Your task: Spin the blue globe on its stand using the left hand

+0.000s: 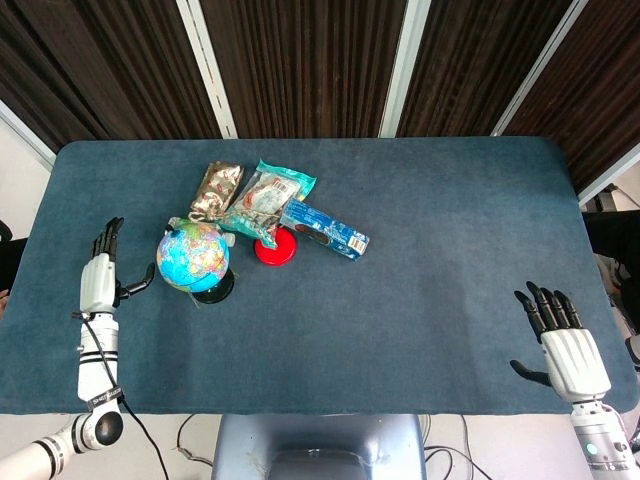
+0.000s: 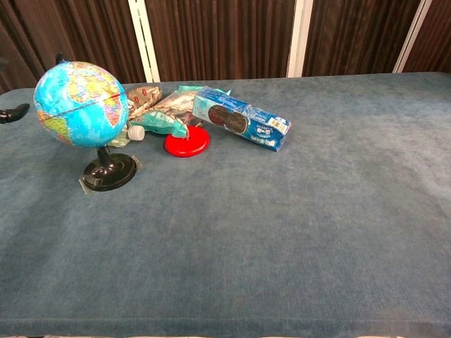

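The blue globe [image 1: 193, 256] stands tilted on its black round stand [image 1: 212, 287] at the table's left; the chest view shows the globe [image 2: 81, 104] above the stand [image 2: 108, 172]. My left hand [image 1: 101, 278] is to the left of the globe, fingers spread, holding nothing, with a small gap between thumb and globe. In the chest view only one of its fingertips [image 2: 15, 112] shows at the left edge. My right hand [image 1: 563, 345] lies open near the table's front right corner, far from the globe.
Behind and right of the globe lie a brown snack pack [image 1: 216, 187], a teal snack bag [image 1: 264, 200], a red disc [image 1: 275, 248] and a blue biscuit box [image 1: 324, 230]. The blue table cloth [image 1: 430, 260] stretches to the right.
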`<state>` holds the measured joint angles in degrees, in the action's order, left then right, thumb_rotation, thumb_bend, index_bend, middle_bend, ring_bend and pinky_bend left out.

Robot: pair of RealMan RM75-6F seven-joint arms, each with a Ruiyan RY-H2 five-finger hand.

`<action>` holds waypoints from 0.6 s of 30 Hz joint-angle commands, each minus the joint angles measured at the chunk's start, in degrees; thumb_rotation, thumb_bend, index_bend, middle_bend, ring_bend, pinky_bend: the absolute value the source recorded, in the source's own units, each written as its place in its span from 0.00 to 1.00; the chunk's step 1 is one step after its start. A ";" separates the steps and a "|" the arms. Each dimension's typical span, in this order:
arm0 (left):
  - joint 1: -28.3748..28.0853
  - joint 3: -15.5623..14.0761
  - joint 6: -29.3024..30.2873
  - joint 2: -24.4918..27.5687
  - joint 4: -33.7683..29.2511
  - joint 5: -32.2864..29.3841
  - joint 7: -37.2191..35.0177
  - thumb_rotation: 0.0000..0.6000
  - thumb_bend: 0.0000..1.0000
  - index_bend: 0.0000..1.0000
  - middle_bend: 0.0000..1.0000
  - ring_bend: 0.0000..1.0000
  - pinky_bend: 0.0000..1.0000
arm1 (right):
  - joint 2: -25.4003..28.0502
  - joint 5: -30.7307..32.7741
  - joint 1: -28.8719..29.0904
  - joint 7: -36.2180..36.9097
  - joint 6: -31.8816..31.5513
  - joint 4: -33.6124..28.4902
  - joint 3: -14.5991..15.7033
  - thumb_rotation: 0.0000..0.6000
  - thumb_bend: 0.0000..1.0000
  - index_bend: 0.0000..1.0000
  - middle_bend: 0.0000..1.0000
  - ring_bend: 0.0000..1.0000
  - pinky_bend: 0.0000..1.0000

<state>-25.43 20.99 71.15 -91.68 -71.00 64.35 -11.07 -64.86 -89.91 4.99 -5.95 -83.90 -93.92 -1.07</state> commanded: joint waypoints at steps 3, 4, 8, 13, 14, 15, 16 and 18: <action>1.33 0.98 0.86 0.42 2.33 -0.79 -3.56 0.95 0.37 0.00 0.00 0.00 0.03 | 0.15 -0.14 -0.15 0.50 -0.42 0.10 -0.07 1.00 0.15 0.00 0.00 0.00 0.00; 1.61 1.17 1.05 0.67 2.26 -0.77 -4.39 0.95 0.37 0.00 0.00 0.00 0.03 | 0.17 -0.15 -0.14 0.56 -0.37 0.10 -0.05 1.00 0.15 0.00 0.00 0.00 0.00; 2.73 1.58 2.56 2.01 0.85 0.44 -7.66 0.95 0.37 0.00 0.00 0.00 0.03 | 0.16 -0.18 -0.01 0.54 -0.10 0.06 0.00 1.00 0.15 0.00 0.00 0.00 0.00; 4.48 1.42 4.63 4.60 -5.28 3.32 -12.65 0.95 0.37 0.00 0.00 0.00 0.04 | 0.03 -0.12 0.06 0.23 0.08 -0.01 0.00 1.00 0.15 0.00 0.00 0.00 0.00; 4.67 1.17 5.22 4.87 -6.47 4.01 -12.65 0.96 0.36 0.00 0.00 0.00 0.06 | -0.02 -0.13 0.11 0.12 0.20 -0.03 0.03 1.00 0.15 0.00 0.00 0.00 0.00; 4.80 1.02 5.70 5.00 -7.35 4.53 -12.68 0.96 0.35 0.00 0.00 0.00 0.07 | -0.05 -0.15 0.15 0.05 0.27 -0.05 0.06 1.00 0.15 0.00 0.00 0.00 0.00; 4.91 0.77 6.14 5.07 -8.35 5.14 -12.77 0.96 0.35 0.00 0.00 0.00 0.07 | -0.06 -0.17 0.16 0.00 0.32 -0.06 0.08 1.00 0.15 0.00 0.00 0.00 0.00; 5.14 0.20 6.91 5.37 -10.96 6.66 -13.59 0.92 0.33 0.00 0.00 0.00 0.06 | -0.05 -0.16 0.17 0.01 0.32 -0.08 0.09 1.00 0.15 0.00 0.00 0.00 0.00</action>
<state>-20.80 21.79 76.96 -86.93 -79.94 69.47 -23.76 -64.91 -90.07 5.15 -5.94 -83.58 -94.00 -0.98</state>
